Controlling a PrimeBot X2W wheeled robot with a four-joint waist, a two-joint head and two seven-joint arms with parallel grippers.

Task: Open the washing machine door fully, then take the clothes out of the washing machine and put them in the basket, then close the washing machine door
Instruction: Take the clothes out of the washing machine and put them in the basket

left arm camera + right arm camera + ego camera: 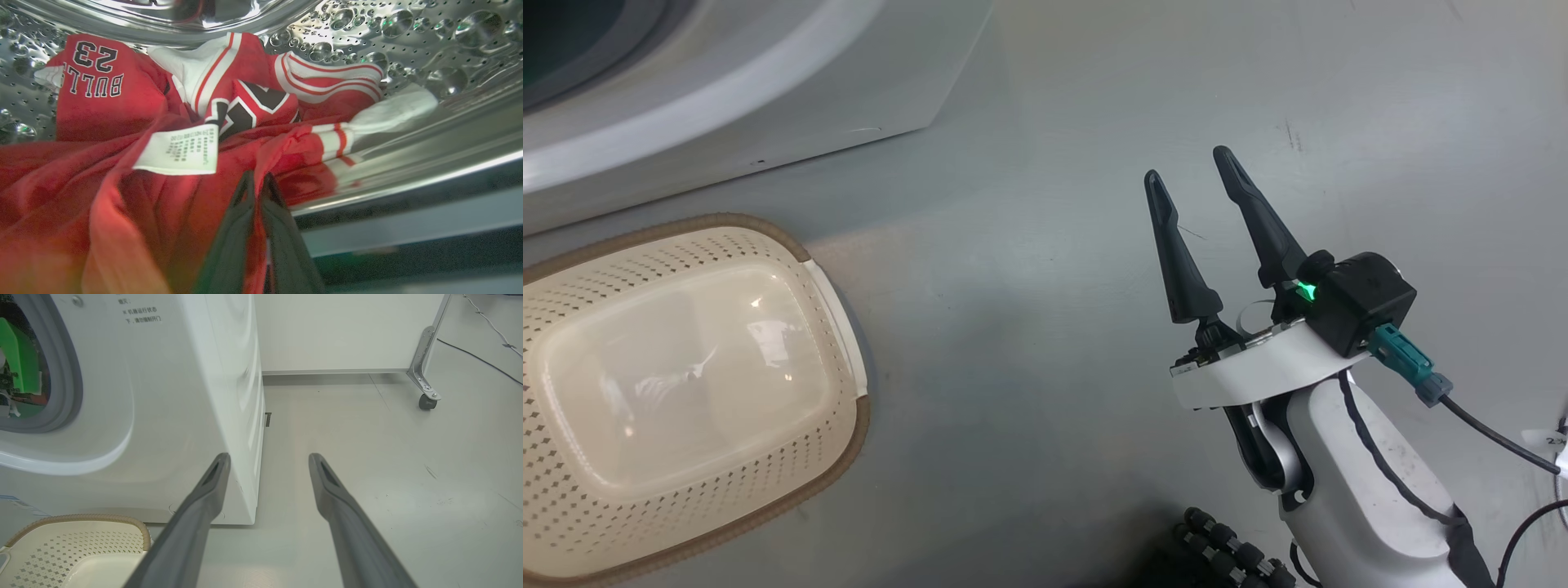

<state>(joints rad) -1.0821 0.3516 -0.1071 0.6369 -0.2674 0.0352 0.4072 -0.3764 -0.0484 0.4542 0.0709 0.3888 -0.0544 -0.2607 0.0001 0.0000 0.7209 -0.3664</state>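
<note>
Red jersey clothes (135,114) with white trim and "BULLS 23" lettering lie bunched inside the perforated steel drum (408,36) of the washing machine (171,396). My left gripper (258,179) is shut on a fold of the red cloth, just below a white care label (179,150). The cream basket (572,327) stands empty on the floor before the washer, also seen as the basket (81,543) in the right wrist view. Over bare floor to the basket's right, my right gripper (1191,167) hangs open and holds nothing. The washing machine door is out of view.
The washer's white front and grey gasket (67,384) rise at the left of the right wrist view. A wheeled metal frame leg (425,375) and a cable (478,357) sit at the back right by the wall. Grey floor (1045,245) spreads between basket and right arm.
</note>
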